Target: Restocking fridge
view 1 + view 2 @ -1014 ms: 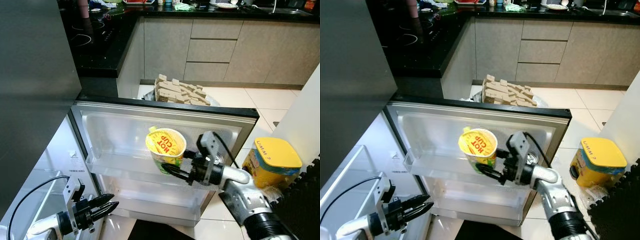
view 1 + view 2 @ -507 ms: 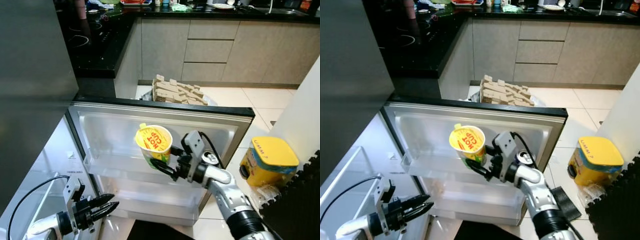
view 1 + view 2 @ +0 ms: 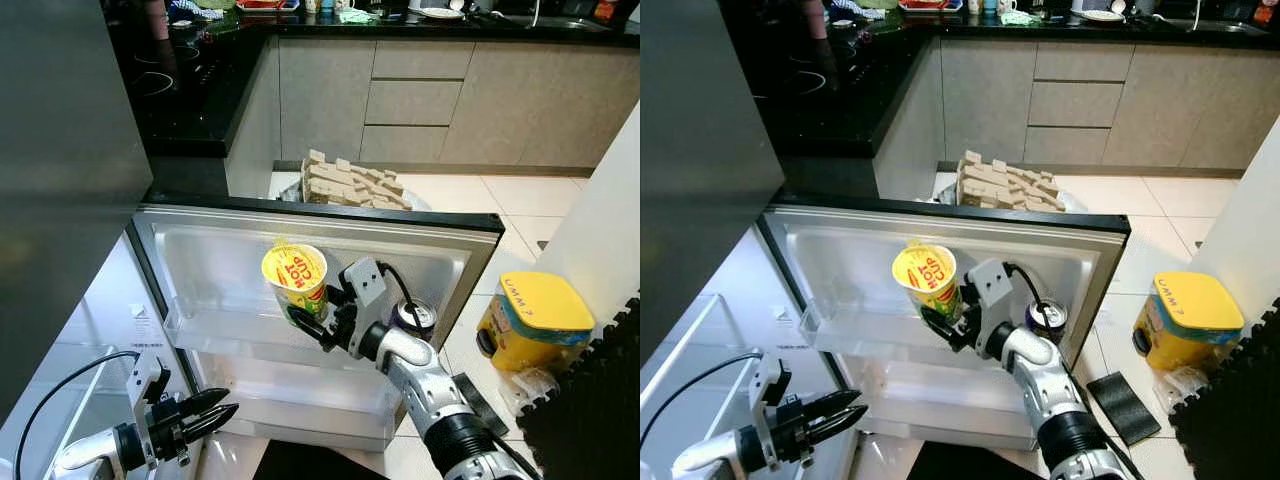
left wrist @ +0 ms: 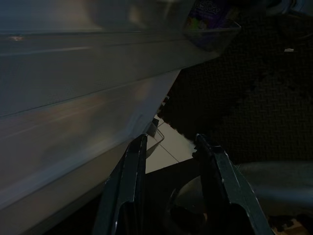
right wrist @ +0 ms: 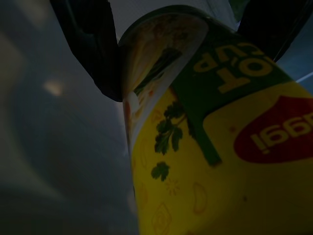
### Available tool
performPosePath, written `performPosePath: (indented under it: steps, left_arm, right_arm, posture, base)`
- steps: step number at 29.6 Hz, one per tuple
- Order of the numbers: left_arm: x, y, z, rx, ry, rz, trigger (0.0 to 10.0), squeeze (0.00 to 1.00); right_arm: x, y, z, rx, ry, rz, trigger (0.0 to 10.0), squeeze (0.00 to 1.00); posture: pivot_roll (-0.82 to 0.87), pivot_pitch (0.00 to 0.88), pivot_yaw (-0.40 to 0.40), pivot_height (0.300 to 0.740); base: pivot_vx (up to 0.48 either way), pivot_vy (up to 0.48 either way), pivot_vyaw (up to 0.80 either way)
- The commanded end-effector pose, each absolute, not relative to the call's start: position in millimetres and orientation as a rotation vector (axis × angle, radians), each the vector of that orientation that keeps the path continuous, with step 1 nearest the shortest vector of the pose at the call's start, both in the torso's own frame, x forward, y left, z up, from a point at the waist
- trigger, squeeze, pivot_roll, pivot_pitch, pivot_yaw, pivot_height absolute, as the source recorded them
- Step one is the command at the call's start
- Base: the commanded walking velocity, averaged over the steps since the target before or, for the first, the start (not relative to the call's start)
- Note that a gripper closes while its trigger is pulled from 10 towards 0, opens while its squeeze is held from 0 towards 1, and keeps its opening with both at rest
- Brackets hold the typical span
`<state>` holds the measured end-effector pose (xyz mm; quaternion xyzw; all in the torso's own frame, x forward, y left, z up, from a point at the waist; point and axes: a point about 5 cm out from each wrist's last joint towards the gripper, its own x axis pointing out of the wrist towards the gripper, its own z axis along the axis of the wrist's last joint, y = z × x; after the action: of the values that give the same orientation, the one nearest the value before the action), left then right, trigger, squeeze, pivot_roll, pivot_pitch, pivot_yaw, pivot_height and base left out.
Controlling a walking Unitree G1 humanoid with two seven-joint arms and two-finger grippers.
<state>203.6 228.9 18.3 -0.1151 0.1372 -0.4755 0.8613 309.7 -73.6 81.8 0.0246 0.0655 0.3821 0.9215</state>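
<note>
Nearest, low on the left, the left gripper (image 3: 205, 417) hangs well above the floor with its two black fingers a little apart and nothing between them. In its wrist view the fingers (image 4: 131, 186) sit close beside a pale fridge wall, with dark floor past them.

A bit farther in, the right gripper (image 3: 312, 322) is closed tight on a noodle cup (image 3: 295, 277). The cup is yellow and green with red words on its lid. It tilts a little, with the lid facing up toward the camera. The cup is held in the air just above the upper door shelf (image 3: 215, 335), in front of the inside of the open fridge door (image 3: 200, 250). I cannot tell if the bottom of the cup touches the shelf. From the wrist view, the side of the cup (image 5: 210, 161) sits between the two black fingers.

A lower door shelf (image 3: 290, 410) sits under the first one. Just right of the right arm, a drink can (image 3: 412, 318) stands by the door edge.

To the right, on the tile floor, is a yellow tub (image 3: 530, 315) with a yellow lid.

Past the top of the door is a pile of cardboard (image 3: 350, 187). Far back are grey cabinets (image 3: 440, 100) and a black counter (image 3: 200, 90).
</note>
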Motion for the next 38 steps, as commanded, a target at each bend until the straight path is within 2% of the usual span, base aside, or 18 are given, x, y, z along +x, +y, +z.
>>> performPosePath:
  steps: [1, 21, 22, 23, 24, 25, 28, 37, 38]
  left_arm:
    - [202.3, 236.4, 21.4, -0.216, 0.301, -0.992, 10.0, 0.00]
    - [202.2, 235.9, 22.7, -0.213, 0.297, -0.994, 10.0, 0.00]
    - [202.3, 235.9, 22.8, -0.213, 0.296, -0.994, 10.0, 0.00]
    - [202.3, 235.9, 22.8, -0.213, 0.296, -0.994, 10.0, 0.00]
    - [202.5, 235.9, 22.9, -0.212, 0.296, -0.993, 10.0, 0.00]
    - [202.6, 235.8, 22.8, -0.212, 0.296, -0.993, 10.0, 0.00]
    - [202.6, 235.5, 22.4, -0.212, 0.297, -0.991, 10.0, 0.00]
    - [204.6, 236.2, 23.5, -0.209, 0.288, -0.979, 10.0, 0.00]
    - [205.6, 236.9, 24.6, -0.209, 0.283, -0.976, 10.0, 0.00]
  right_arm:
    - [308.6, -73.7, 74.5, 0.027, 0.162, 0.765, 10.0, 0.00]
    - [305.9, -67.1, 54.9, -0.056, 0.221, 0.701, 10.0, 0.01]
    - [306.1, -66.8, 54.4, -0.055, 0.223, 0.700, 10.0, 0.29]
    - [306.1, -66.8, 54.4, -0.055, 0.223, 0.700, 10.0, 0.29]
    - [306.1, -66.4, 54.2, -0.055, 0.223, 0.702, 10.0, 0.58]
    - [306.2, -66.3, 54.1, -0.058, 0.222, 0.701, 10.0, 0.75]
    - [306.5, -66.1, 54.1, -0.060, 0.219, 0.699, 10.0, 0.69]
    - [307.3, -66.4, 55.0, -0.052, 0.209, 0.697, 10.0, 0.70]
    - [307.4, -66.5, 55.0, -0.051, 0.208, 0.697, 10.0, 0.67]
  posture:
    - [-0.07, 0.000, -0.028, 0.740]
    - [-0.06, 0.000, -0.026, 0.740]
    - [-0.06, 0.000, -0.029, 0.740]
    - [-0.06, 0.000, -0.029, 0.740]
    - [-0.06, 0.000, -0.029, 0.740]
    - [-0.06, 0.000, -0.029, 0.740]
    - [-0.06, 0.000, -0.029, 0.740]
    - [-0.06, 0.000, -0.030, 0.740]
    - [-0.06, 0.000, -0.029, 0.740]
  base:
    - [0.000, 0.000, 0.00]
    - [0.000, 0.000, 0.00]
    - [0.000, 0.000, 0.00]
    - [0.000, 0.000, 0.00]
    - [0.000, 0.000, 0.00]
    - [0.000, 0.000, 0.00]
    - [0.000, 0.000, 0.00]
    - [0.000, 0.000, 0.00]
    - [0.000, 0.000, 0.00]
